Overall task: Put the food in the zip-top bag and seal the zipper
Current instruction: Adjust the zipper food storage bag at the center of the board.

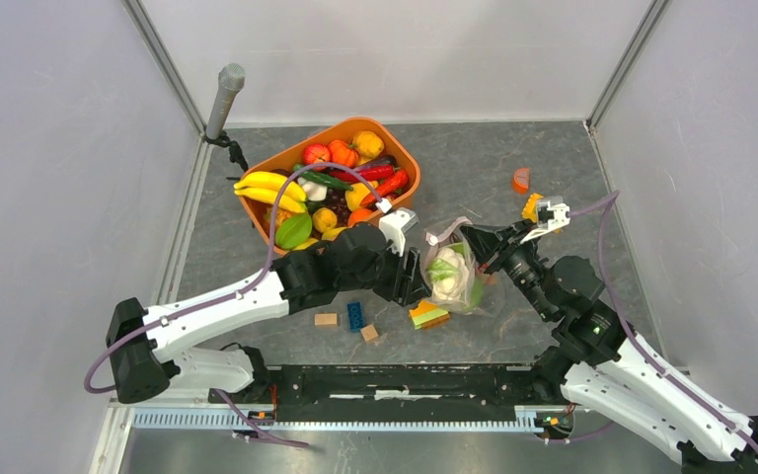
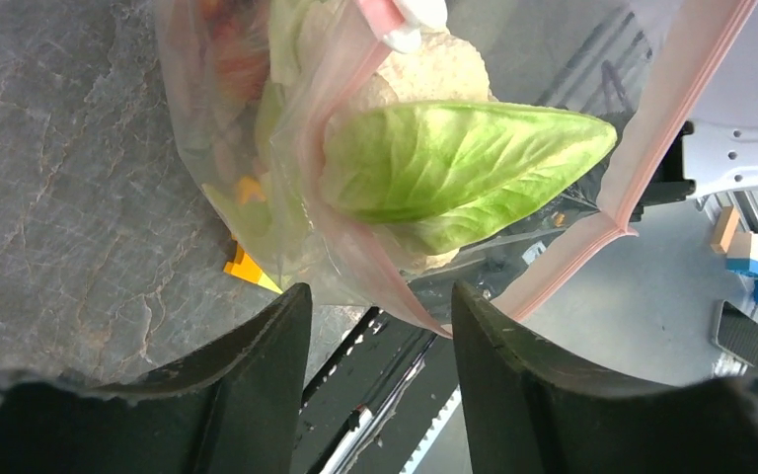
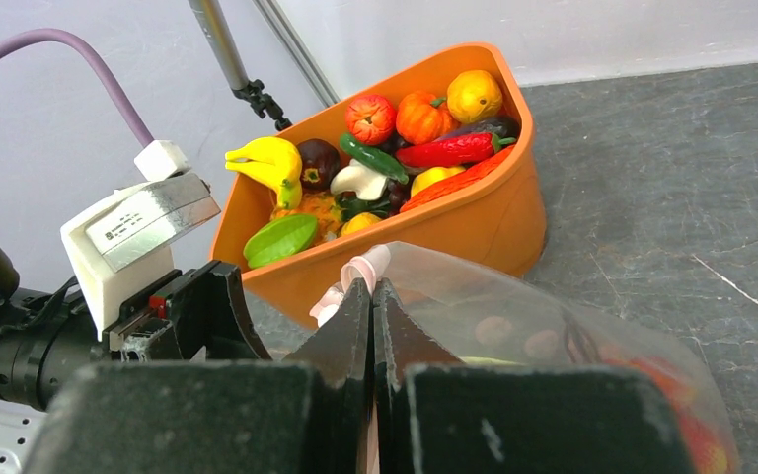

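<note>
Near the middle of the table (image 1: 592,197), in the top view, the zip-top bag (image 1: 466,291) is seen between the two arms, with a white and green piece inside it. The left gripper (image 1: 420,280) is set at the bag's 9 o'clock side, just beside it. The right gripper (image 1: 470,237) is set at its 1 o'clock corner, where the pink zipper (image 1: 448,231) is raised. More of the food (image 1: 341,168) is heaped in an orange tub (image 1: 410,163) at 11 o'clock from the bag, well apart. Small building blocks (image 1: 355,316) are scattered at 8 o'clock, and an orange half-disc (image 1: 520,180) lies at 2 o'clock.

From the left wrist, the left fingers (image 2: 257,375) are shown apart, with nothing pinched between them. The lower lip of the bag's mouth hangs just beyond their tips. The mouth is spread wide, and a green cabbage leaf (image 2: 454,158) is seen inside it against the white cauliflower (image 2: 444,69). The white slider tab (image 2: 419,15) is cut off at 12 o'clock.

From the right wrist, the right fingers (image 3: 345,336) are shown pressed together and clamped on the zipper strip, which curls out above their tips. The clear bag bulges away toward 4 o'clock. The tub stands at 12 o'clock, with bananas (image 3: 266,158), a tomato (image 3: 370,118) and a red pepper (image 3: 454,150) among what is piled in it.
</note>
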`<action>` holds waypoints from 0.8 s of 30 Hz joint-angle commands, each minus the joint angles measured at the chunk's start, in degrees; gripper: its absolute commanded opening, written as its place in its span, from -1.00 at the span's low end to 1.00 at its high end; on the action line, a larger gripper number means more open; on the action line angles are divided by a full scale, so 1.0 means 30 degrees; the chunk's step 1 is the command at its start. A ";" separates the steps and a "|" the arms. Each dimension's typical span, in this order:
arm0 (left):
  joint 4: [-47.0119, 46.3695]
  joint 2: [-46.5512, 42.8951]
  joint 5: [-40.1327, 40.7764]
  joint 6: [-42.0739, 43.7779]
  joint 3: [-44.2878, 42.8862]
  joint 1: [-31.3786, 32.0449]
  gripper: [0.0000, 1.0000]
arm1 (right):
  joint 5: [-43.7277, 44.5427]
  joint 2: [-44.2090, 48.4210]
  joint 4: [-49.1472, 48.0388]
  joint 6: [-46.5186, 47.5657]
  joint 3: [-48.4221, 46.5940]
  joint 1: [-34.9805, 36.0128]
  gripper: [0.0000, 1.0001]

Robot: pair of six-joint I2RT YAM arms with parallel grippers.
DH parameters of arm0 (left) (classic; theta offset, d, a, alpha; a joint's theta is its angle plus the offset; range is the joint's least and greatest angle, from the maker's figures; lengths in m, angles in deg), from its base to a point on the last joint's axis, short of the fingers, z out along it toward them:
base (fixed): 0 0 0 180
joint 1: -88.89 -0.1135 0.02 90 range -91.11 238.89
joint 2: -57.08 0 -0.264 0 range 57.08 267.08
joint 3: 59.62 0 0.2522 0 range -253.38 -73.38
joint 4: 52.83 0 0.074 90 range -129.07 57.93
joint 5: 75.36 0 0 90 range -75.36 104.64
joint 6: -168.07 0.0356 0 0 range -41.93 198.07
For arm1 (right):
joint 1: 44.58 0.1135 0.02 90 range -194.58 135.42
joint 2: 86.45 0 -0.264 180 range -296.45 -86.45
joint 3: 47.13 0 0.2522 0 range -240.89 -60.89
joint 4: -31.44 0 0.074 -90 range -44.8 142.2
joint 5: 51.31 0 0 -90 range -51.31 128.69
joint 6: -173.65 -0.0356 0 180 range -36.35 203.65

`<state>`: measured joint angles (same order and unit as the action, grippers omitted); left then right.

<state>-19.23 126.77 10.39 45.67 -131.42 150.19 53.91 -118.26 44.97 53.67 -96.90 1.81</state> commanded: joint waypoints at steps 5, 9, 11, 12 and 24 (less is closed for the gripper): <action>0.0813 0.0526 0.0502 0.0023 -0.1494 0.0363 -0.18 | 0.0010 0.0139 -0.1451 -0.0069 -0.0300 0.0038 -1.00; 0.1319 0.0939 0.0795 0.0360 -0.1972 0.0523 -0.70 | 0.0045 0.0140 -0.1374 -0.0017 -0.0346 0.0035 -1.00; 0.1443 0.0944 0.0851 0.0522 -0.1983 0.0576 -0.80 | 0.0131 0.0255 -0.1304 -0.0011 -0.0331 0.0035 -1.00; 0.1514 0.0894 0.1016 0.0575 -0.1981 0.0590 -0.86 | 0.0182 0.0342 -0.1247 -0.0027 -0.0313 0.0038 -1.00; 0.3297 -0.0736 0.6977 0.1156 -0.2770 0.0607 -0.95 | 0.1731 0.2863 -0.1979 0.0143 0.1031 0.0034 -1.00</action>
<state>-11.45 127.91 22.24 46.48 -135.79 151.76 56.49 -112.89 45.91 53.69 -94.98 1.81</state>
